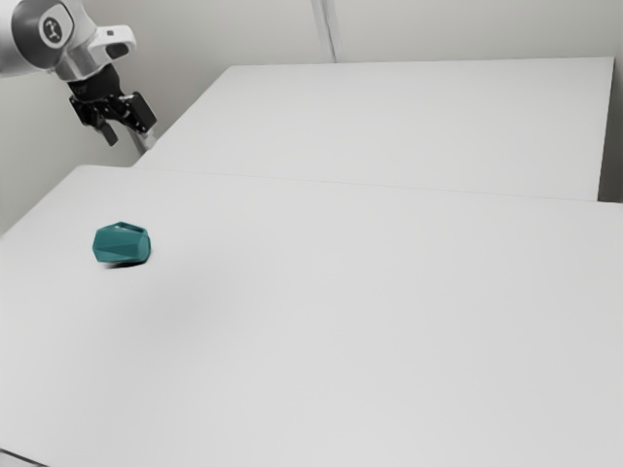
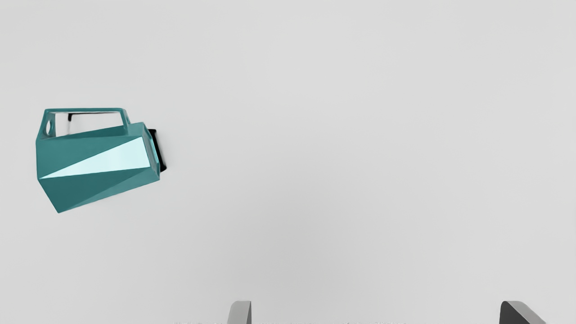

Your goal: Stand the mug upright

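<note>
My gripper (image 1: 128, 134) hangs high at the exterior view's upper left, well above the table and apart from the mug. In the wrist view the gripper (image 2: 375, 312) is open, its two fingertips wide apart with nothing between them. A teal faceted mug (image 1: 122, 244) lies on its side on the white table, toward the exterior view's left. The wrist view has the mug (image 2: 96, 162) away from the fingertips, its angular handle standing out from one side. The inside of the mug is hidden.
The white tabletop (image 1: 341, 321) stretches across the exterior view. Beyond a thin seam lies another flat white surface (image 1: 389, 122), with a pale wall (image 1: 467, 29) behind it. A short dark line (image 1: 21, 457) crosses the exterior view's lower left corner.
</note>
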Robot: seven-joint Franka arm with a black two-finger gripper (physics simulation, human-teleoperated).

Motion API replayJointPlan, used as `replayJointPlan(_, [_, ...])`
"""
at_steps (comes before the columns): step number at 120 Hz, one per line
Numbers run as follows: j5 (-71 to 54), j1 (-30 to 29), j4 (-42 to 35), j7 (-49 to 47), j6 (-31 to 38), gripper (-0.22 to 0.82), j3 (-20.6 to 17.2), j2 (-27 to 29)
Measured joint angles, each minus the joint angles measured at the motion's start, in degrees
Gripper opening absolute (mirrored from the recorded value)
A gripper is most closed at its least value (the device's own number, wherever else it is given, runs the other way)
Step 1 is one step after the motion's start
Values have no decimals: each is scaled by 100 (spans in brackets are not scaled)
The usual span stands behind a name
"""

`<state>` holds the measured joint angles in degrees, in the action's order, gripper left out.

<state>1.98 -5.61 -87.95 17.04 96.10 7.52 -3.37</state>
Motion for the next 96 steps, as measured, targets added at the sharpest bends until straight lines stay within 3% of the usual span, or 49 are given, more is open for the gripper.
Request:
replayJointPlan(24, [88,-56,-327,142,84,60,57,-77])
replayJointPlan(45, [357,-1481,-1761,252,1070,60,-80,75])
replayJointPlan(60, [701,-2390,-2127,475,1824,60,-144,62])
replayJointPlan(80, [2002,-3533,-2094,1330,2602,60,-1015,-590])
replayJointPlan(96, [2705,-4969,-2028,2236,2920,60,-2068,-869])
